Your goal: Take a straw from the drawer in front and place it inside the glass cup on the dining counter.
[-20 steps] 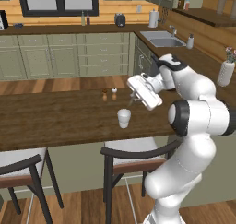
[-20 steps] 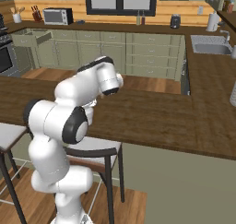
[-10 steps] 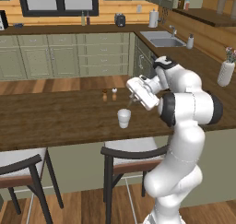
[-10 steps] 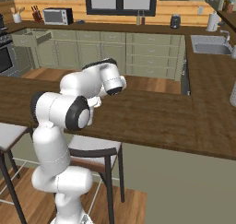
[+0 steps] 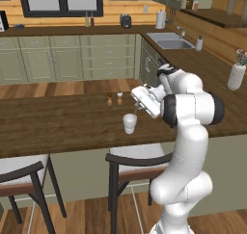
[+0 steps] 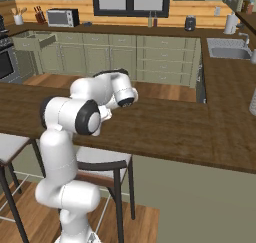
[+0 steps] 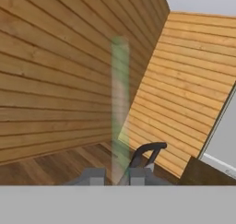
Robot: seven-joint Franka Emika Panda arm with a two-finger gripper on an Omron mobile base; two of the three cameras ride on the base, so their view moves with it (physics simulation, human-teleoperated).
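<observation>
Gripper point(image 5: 139, 104) shut narrow on straw point(image 7: 120, 108), long axis running across the fingers. Cup point(image 5: 130, 123) just below and slightly left, mouth up, on counter point(image 5: 58, 124).

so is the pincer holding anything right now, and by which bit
Yes: the pincer is shut on the straw, pinching it at one end. The rest of it sticks out across the fingertips, free, near the cup.

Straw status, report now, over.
Gripper shut on straw, just above and right of cup. Straw not yet in cup. Two shakers behind cup, nothing blocking.
</observation>
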